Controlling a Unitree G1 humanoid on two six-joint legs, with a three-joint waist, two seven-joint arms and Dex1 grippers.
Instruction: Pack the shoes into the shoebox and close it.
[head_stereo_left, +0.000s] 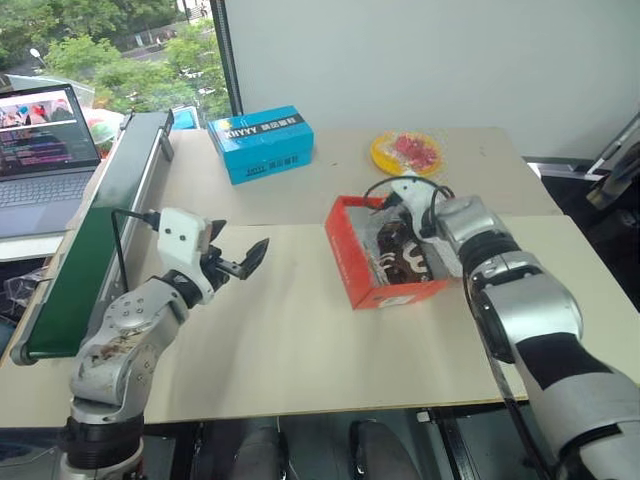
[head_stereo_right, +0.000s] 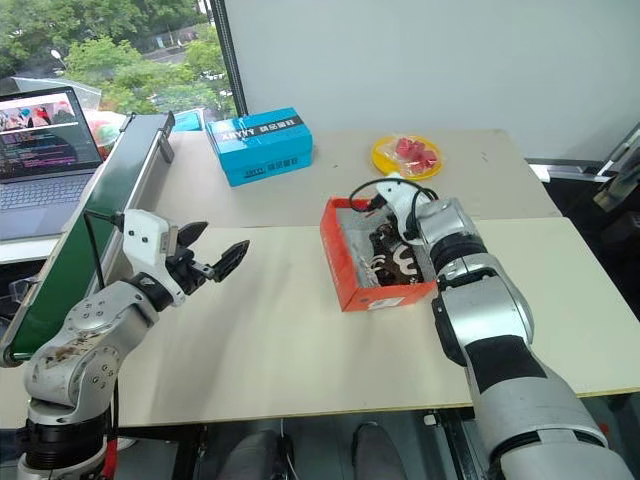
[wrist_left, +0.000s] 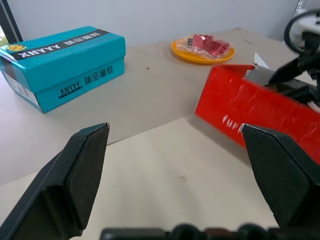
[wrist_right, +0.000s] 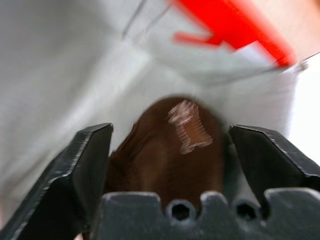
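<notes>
The right claw (wrist_right: 170, 150) is inside the shoebox (head_stereo_right: 345, 268), and its two black fingers (wrist_right: 85, 165) stand wide apart, one on each side of a dark brown shoe (wrist_right: 170, 150) without pressing it. This shoe carries a white curly mark on its side and lies against the white inner wall of the box. From the head views, the shoes (head_stereo_right: 385, 258) lie in the orange-red shoebox, which stands open near the middle of the worktop (head_stereo_right: 290, 340); how many shoes are inside I cannot tell for sure. The left claw (head_stereo_left: 237, 258) hangs over the bare worktop, well apart from the shoebox, also open and holding nothing. Behind the shoebox there is a blue box (head_stereo_left: 261, 143) with white lettering, and a yellow plate (head_stereo_left: 405, 152) with something red on it. A laptop (head_stereo_left: 40, 150) stands at the far left.
</notes>
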